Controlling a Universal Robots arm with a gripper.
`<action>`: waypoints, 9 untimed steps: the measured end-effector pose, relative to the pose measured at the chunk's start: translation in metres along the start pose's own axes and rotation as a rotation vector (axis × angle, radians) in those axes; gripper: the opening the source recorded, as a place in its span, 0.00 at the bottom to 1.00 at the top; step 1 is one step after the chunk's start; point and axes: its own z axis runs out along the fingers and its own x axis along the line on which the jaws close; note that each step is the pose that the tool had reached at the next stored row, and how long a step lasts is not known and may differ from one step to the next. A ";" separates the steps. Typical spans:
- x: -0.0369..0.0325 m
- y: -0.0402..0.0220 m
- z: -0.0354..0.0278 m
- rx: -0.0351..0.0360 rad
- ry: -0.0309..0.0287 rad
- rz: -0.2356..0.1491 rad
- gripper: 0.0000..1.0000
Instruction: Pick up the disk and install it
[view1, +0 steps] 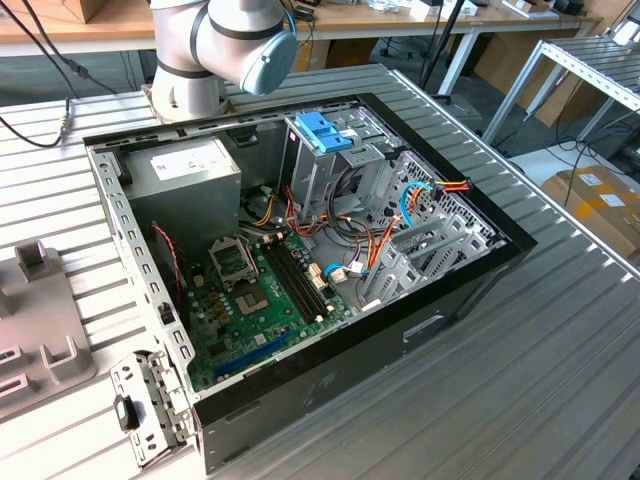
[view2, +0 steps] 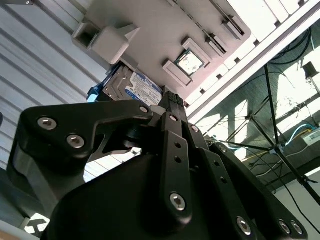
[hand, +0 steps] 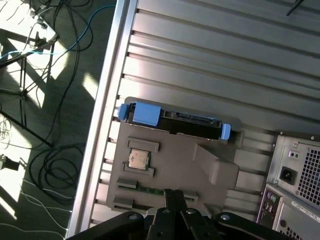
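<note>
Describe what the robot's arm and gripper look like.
In the exterior view the arm is built of fat silver-grey cylindrical joints, one of them closed by a round pale blue cap. In the second wrist view the gripper is matte black, made of flat, angular linkage bars joined by silver hex-socket screws and tapering to narrow tips.

In the second wrist view the gripper (view2: 171, 100) hides part of the disk (view2: 142, 90). The exterior view's edge crops the arm (view1: 230, 45).
</note>
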 end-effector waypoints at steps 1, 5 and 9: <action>0.0000 0.0000 0.0000 -0.0001 -0.0002 -0.003 0.11; 0.0000 0.0000 0.0000 -0.0004 -0.0009 -0.015 0.11; 0.0000 0.0000 0.0000 -0.0009 -0.0017 -0.028 0.11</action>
